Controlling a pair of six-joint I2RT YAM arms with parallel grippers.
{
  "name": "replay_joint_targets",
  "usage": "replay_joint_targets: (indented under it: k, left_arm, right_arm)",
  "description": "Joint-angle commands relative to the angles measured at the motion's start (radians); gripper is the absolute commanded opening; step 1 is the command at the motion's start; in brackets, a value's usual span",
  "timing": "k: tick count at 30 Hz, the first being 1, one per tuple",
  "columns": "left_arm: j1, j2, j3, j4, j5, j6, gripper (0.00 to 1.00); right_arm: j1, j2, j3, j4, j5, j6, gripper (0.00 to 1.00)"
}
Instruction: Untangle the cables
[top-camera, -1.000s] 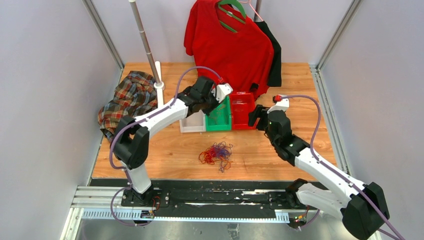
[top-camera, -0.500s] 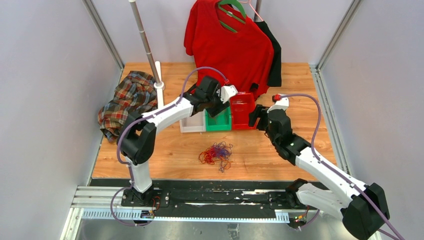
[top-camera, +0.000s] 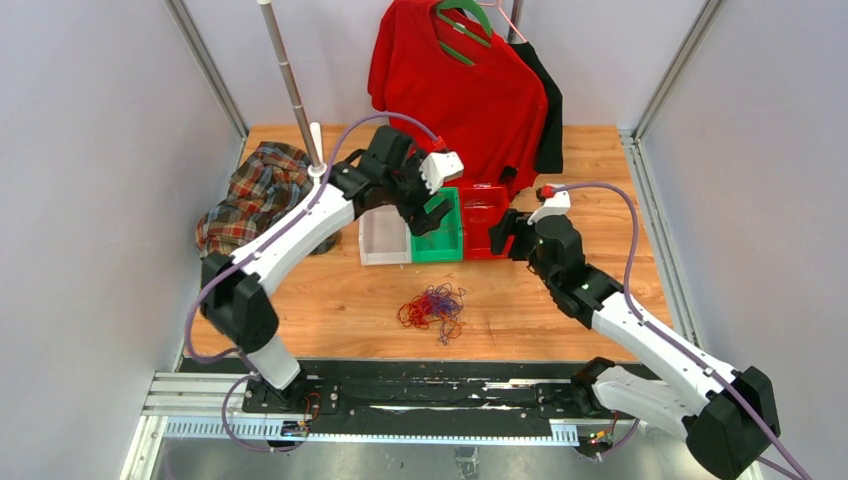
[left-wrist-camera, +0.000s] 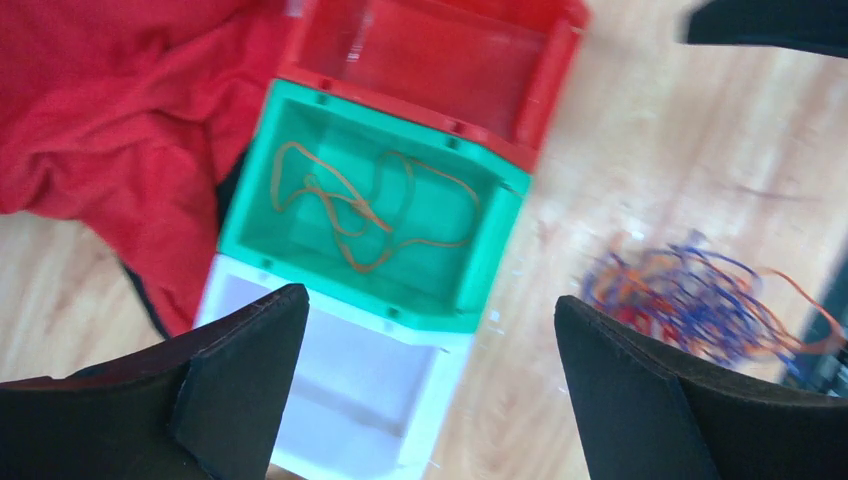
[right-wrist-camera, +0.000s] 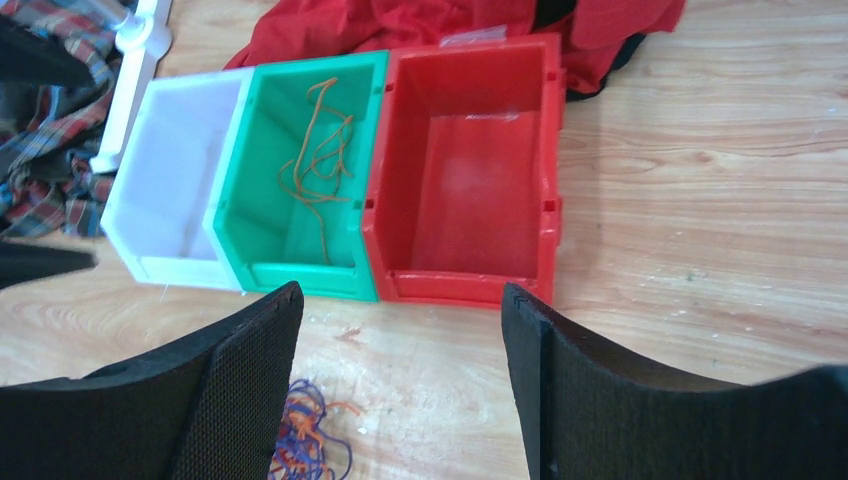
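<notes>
my left jaws have risen off the green plastic bin (left-wrist-camera: 487, 255), spread wide and empty, one thin orange cable (left-wrist-camera: 355, 212) now sorted inside, right jaws likewise wide and empty, and the red-and-blue tangled cable heap (top-camera: 432, 306) waits toward the wooden surface's (top-camera: 330, 300) front edge.

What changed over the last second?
The left gripper rose and pulled back-left from over the green bin, its elbow swinging left. It is open, and the orange cable lies in the bin. The right gripper nudged slightly up-left, open by the red bin. The cable tangle and both bins stayed put.
</notes>
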Motion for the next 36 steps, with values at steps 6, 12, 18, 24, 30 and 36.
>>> replay_joint_targets:
  k: [6, 12, 18, 24, 30, 36]
  left_arm:
    - [-0.005, -0.237, -0.33, -0.168, 0.34, 0.105, 0.98]
    - [-0.013, -0.181, -0.387, -0.171, 0.468, 0.111, 0.78]
    - [-0.026, -0.149, -0.489, -0.045, 0.483, 0.012, 0.7]
    - [-0.028, -0.227, -0.631, 0.19, 0.423, -0.141, 0.62]
    - [-0.036, -0.235, -0.692, 0.313, 0.369, -0.199, 0.37]
    - [-0.035, -0.26, -0.65, 0.187, 0.373, -0.134, 0.14]
  right_arm:
    - [0.096, 0.022, -0.041, 0.007, -0.086, 0.0, 0.68]
    - [0.098, -0.026, -0.103, 0.046, -0.221, -0.005, 0.6]
    - [0.103, -0.072, -0.152, 0.051, -0.236, 0.007, 0.57]
    - [0.136, -0.065, -0.158, 0.088, -0.28, 0.001, 0.6]
    - [0.18, 0.005, -0.158, 0.192, -0.358, 0.014, 0.67]
    - [0.232, 0.096, -0.149, 0.275, -0.411, 0.018, 0.7]
